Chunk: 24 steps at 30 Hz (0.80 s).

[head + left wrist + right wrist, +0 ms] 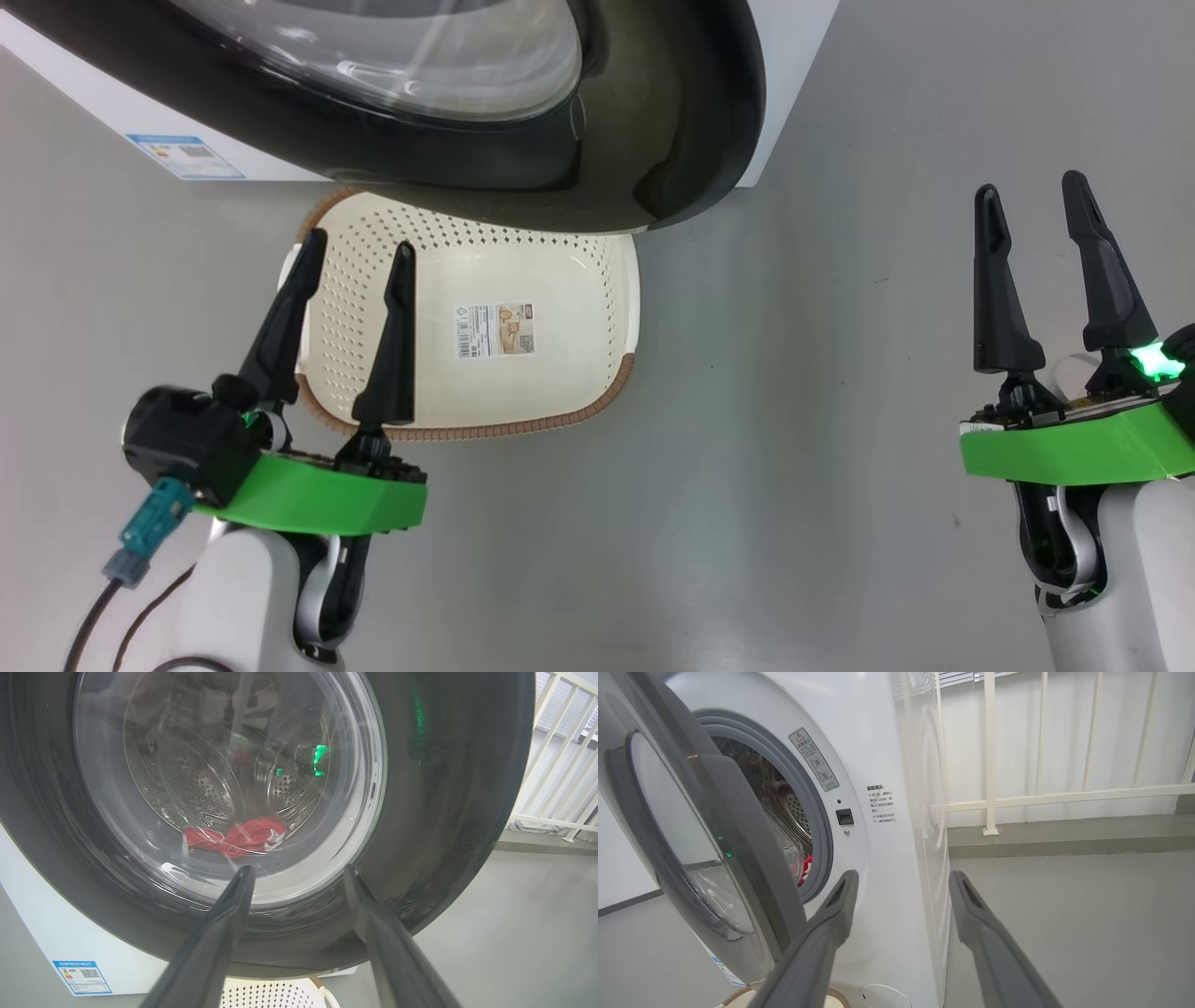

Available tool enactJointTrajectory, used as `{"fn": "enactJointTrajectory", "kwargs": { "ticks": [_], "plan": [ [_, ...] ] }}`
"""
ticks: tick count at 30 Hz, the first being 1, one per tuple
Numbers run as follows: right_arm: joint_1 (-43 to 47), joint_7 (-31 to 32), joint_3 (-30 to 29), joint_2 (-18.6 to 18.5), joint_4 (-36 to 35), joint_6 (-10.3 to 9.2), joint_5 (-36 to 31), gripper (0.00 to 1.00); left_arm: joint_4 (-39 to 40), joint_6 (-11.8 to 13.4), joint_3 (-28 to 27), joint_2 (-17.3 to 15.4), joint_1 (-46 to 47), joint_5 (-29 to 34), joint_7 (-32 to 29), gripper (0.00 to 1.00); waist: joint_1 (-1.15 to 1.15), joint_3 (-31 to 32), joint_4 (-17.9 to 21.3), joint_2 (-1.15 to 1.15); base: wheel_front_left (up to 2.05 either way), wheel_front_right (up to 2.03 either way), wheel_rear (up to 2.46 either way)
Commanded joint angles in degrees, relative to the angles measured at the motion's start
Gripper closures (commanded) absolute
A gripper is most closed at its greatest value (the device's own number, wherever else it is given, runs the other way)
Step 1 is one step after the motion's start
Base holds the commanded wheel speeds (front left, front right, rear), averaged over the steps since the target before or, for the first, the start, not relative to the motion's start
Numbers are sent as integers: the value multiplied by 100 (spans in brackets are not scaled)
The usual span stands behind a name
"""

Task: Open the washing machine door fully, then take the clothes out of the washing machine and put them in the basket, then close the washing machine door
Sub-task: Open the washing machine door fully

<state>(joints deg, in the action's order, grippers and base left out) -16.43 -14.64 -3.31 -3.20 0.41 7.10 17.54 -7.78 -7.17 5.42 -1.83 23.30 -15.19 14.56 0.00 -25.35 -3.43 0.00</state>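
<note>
The washing machine door [653, 140], with its glossy black rim and bulging glass, stands partly open from the white washing machine [93, 103] and overhangs the cream basket [523, 429] on the floor. Red clothes [238, 837] lie in the steel drum, seen through the glass, and peek out past the grey seal [806, 868]. My left gripper [359, 241] is open above the basket's left side, pointing at the door [444, 788]. My right gripper [1030, 185] is open over bare floor to the right, facing the gap between door [738, 835] and machine front [887, 742].
A white railing [990, 751] runs along the wall beyond the machine's right side. Grey floor spreads to the right of the basket. A blue sticker [81, 976] marks the machine's lower front, and a round white flap [882, 997] sits near its base.
</note>
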Motion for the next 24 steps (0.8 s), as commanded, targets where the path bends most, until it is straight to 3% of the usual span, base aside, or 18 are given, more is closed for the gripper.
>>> {"fn": "enactJointTrajectory", "kwargs": {
  "ticks": [1,21,22,23,24],
  "plan": [
    [60,-36,124,31,-156,39,-13,0,162,-32,-200,-105,-111,6,44,0,0,-4,0,0,0,0,0],
    [3,-36,243,32,-115,39,42,1,180,-32,-208,-105,-91,21,44,0,0,-56,8,0,0,0,0],
    [3,-36,249,32,-112,39,56,43,183,-32,-210,-105,-93,26,44,0,0,-59,10,0,0,0,0],
    [-15,-36,314,32,-73,39,203,98,189,-32,-210,-105,-94,34,44,0,0,-63,13,0,0,0,0],
    [-38,-36,333,32,-47,39,351,100,193,-32,-210,-105,-94,38,44,0,0,-65,16,0,0,0,0]
  ]
}}
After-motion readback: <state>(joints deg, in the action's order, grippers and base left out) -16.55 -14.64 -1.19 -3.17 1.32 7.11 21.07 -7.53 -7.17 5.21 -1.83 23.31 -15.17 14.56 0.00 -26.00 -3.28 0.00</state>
